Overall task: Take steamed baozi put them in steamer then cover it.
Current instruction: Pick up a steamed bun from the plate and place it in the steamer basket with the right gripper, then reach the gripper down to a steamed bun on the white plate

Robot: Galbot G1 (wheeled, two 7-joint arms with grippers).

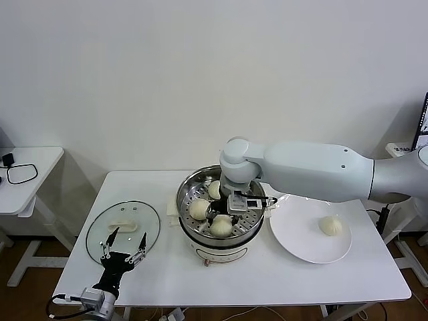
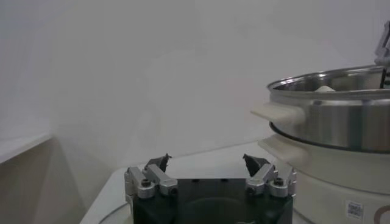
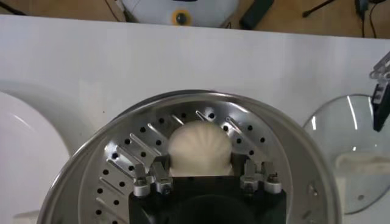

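The steel steamer [image 1: 184, 192] stands mid-table on its white base. It holds three cream baozi: one at the back [image 1: 214, 189], one at the left [image 1: 198, 208], one at the front [image 1: 221, 225]. My right gripper [image 1: 229, 215] reaches into the steamer, its fingers open on both sides of the front baozi [image 3: 199, 146] resting on the perforated tray [image 3: 122, 158]. A fourth baozi [image 1: 330, 225] lies on the white plate [image 1: 297, 241]. The glass lid [image 1: 100, 231] lies flat at the left. My left gripper [image 1: 124, 253] hovers open over the lid's front edge, empty [image 2: 207, 163].
The steamer's side and handle [image 2: 329, 115] rise just right of the left gripper. The plate [image 3: 24, 140] and the lid [image 3: 341, 140] flank the steamer. A side table with a cable [image 1: 20, 172] stands at far left.
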